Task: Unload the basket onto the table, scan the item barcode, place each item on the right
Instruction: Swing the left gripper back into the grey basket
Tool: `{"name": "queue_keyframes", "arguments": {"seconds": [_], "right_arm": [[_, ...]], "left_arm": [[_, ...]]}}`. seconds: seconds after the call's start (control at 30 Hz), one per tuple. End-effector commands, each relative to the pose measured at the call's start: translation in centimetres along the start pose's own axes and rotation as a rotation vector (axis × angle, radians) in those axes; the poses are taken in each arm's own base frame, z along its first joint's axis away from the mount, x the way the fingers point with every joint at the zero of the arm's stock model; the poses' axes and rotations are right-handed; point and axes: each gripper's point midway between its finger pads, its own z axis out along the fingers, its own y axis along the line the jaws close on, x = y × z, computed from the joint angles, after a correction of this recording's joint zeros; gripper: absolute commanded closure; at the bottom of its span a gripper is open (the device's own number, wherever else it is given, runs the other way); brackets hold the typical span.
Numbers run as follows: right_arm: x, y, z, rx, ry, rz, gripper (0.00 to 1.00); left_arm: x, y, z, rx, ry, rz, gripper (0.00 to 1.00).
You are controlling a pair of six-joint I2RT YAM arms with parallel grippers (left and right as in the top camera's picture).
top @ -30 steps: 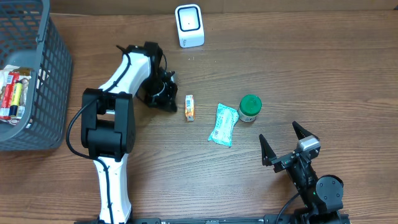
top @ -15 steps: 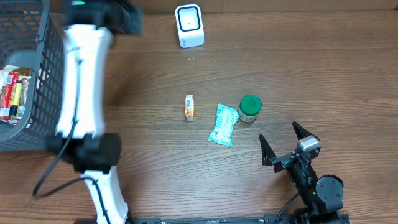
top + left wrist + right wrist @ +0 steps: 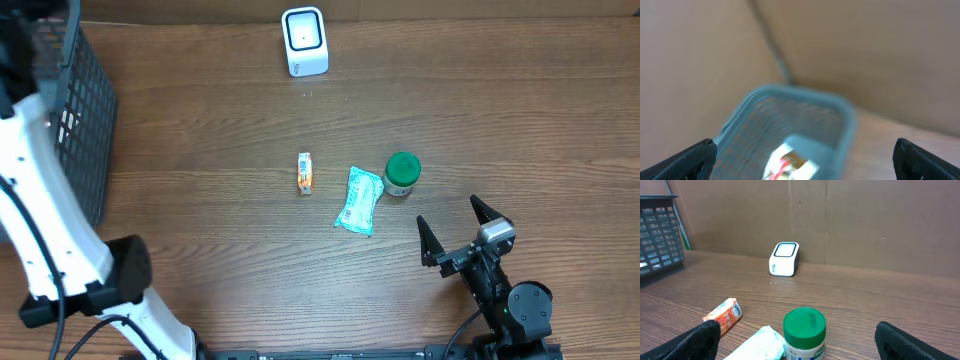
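Presently, the wooden table point(image 3: 520, 100) bears all loose stock. The left arm point(image 3: 40, 220) runs up the table's left side towards the grey basket point(image 3: 95, 110). The left gripper point(image 3: 804, 143) is high up, pointing towards the basket, fingers spread wide and empty. Its wrist view is blurred, but a white and red package point(image 3: 790, 165) shows in the basket. The right gripper point(image 3: 449, 213) sits at the near right, fingers wide, holding nothing. The white scanner point(image 3: 304, 41) stands at the far edge. Mid-table lies the teal packet point(image 3: 359, 200), the green-lidded jar point(image 3: 402, 173) just beside its right end. The small orange packet point(image 3: 305, 173) lies apart, to the teal packet's left.
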Motion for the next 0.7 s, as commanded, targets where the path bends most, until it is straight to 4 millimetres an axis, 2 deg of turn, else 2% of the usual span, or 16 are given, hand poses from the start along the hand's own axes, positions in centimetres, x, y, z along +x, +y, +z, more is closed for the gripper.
{"name": "queue_keyframes", "arguments": {"seconds": [0.0,0.1,0.27,0.47,0.6,0.67], "right_arm": [[0.3,-0.1,0.0,0.006,0.0,0.004,0.0],[0.3,-0.1,0.0,0.006,0.0,0.004,0.0],[0.3,-0.1,0.0,0.006,0.0,0.004,0.0],[0.3,-0.1,0.0,0.006,0.0,0.004,0.0],[0.3,-0.1,0.0,0.006,0.0,0.004,0.0],[0.3,-0.1,0.0,0.006,0.0,0.004,0.0]], "left_arm": [[3.6,3.0,3.9,-0.062,0.124,0.026,0.0],[7.2,5.2,6.6,-0.079,0.235,0.014,0.0],[15.0,7.6,11.1,-0.089,0.446,0.014,0.0],[24.7,7.9,15.7,-0.009,0.632,0.068,0.0],[29.2,8.1,17.4,0.019,0.689,0.088,0.0],[30.6,7.5,18.1,0.073,0.691,0.09,0.0]]}}
